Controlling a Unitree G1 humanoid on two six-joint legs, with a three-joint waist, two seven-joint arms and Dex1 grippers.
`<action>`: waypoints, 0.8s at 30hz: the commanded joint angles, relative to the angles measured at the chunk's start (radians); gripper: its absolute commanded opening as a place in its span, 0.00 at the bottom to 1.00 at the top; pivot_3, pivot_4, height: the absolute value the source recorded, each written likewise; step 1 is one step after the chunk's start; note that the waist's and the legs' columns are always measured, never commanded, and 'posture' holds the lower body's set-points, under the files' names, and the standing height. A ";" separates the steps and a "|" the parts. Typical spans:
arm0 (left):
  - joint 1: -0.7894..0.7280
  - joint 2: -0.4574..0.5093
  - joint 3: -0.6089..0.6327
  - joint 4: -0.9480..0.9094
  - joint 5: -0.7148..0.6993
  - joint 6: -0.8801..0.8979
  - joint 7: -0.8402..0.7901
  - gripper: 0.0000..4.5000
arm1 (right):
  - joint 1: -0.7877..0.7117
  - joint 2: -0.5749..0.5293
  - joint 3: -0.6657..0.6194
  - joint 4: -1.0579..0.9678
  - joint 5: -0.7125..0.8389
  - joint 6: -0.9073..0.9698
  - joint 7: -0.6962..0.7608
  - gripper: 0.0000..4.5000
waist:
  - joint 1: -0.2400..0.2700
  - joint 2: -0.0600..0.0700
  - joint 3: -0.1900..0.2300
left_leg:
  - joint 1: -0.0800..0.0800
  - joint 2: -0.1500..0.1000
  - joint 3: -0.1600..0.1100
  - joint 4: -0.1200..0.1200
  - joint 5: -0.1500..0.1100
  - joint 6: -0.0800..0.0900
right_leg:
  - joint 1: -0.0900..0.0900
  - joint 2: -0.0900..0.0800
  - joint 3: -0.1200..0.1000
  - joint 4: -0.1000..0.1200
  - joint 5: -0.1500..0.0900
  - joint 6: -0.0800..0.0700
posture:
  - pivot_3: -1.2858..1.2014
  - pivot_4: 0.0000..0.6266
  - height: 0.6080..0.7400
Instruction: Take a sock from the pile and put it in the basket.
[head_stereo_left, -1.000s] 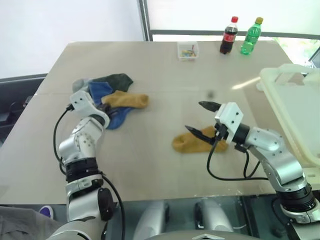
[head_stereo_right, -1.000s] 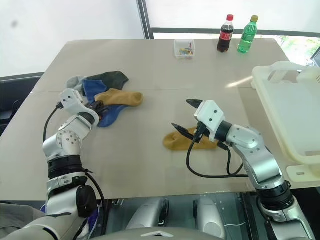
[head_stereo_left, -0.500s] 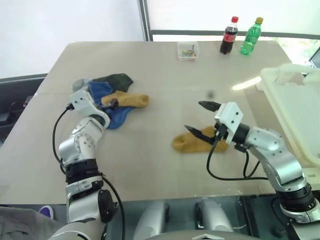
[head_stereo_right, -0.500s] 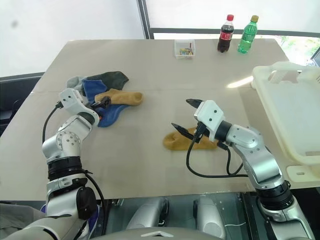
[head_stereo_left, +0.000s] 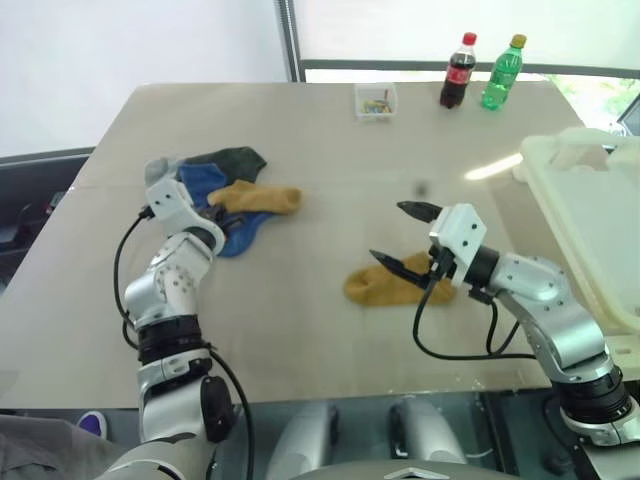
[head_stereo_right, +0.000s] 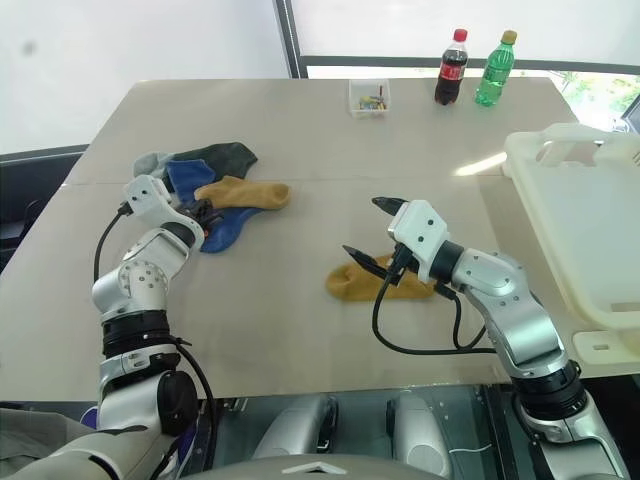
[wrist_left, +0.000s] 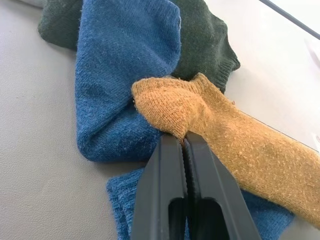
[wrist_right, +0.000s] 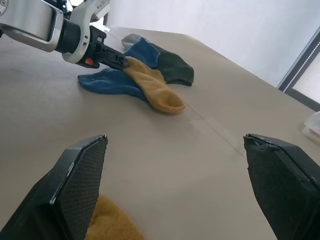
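Nearest, the right tool (head_stereo_left: 407, 238) hangs with its fingers spread wide and nothing between them, just above a lone mustard sock (head_stereo_left: 392, 284) lying flat on the worktop (head_stereo_left: 330, 160); to the left and a little farther, the left tool (wrist_left: 182, 147) has its fingers pressed together on the heel end of the yellow sock (head_stereo_left: 254, 198) that lies atop the pile (head_stereo_left: 215, 185), touching the blue and dark green socks beneath; the step in hand looks like the grasp itself, the sock pinched but not yet lifted; the next move calls for a lift that frees it from the blue sock, then a carry across to the basket (head_stereo_left: 598, 215), which stands at the worktop's right edge, well apart from the pile; the middle of the worktop lies open, though the right arm stands in that path; farthest off, a small clear box (head_stereo_left: 376, 101) and two bottles (head_stereo_left: 482, 72) sit by the back edge, clear of any carry.
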 joint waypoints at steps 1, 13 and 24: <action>0.018 0.005 0.046 -0.088 -0.046 -0.014 -0.006 0.00 | -0.017 0.007 -0.020 -0.021 -0.001 -0.027 -0.003 1.00 | -0.002 0.000 0.000 | 0.000 0.000 0.000 0.000 0.000 0.000 | 0.000 0.000 0.000 0.000 0.000 0.000 | 0.52 0.24 1.00; 0.138 0.043 0.158 -0.300 -0.312 0.015 -0.135 0.00 | -0.040 0.033 -0.008 0.021 0.004 -0.047 0.016 1.00 | 0.002 0.000 0.000 | 0.000 0.000 0.000 0.000 0.000 0.000 | 0.000 0.000 0.000 0.000 0.000 0.000 | 0.52 0.24 1.00; 0.040 0.106 0.161 -0.237 -0.318 -0.050 -0.142 0.00 | -0.034 0.045 -0.011 0.023 -0.002 -0.056 0.010 1.00 | 0.000 0.000 0.000 | 0.000 0.000 0.000 0.000 0.000 0.000 | 0.000 0.000 0.000 0.000 0.000 0.000 | 0.52 0.24 1.00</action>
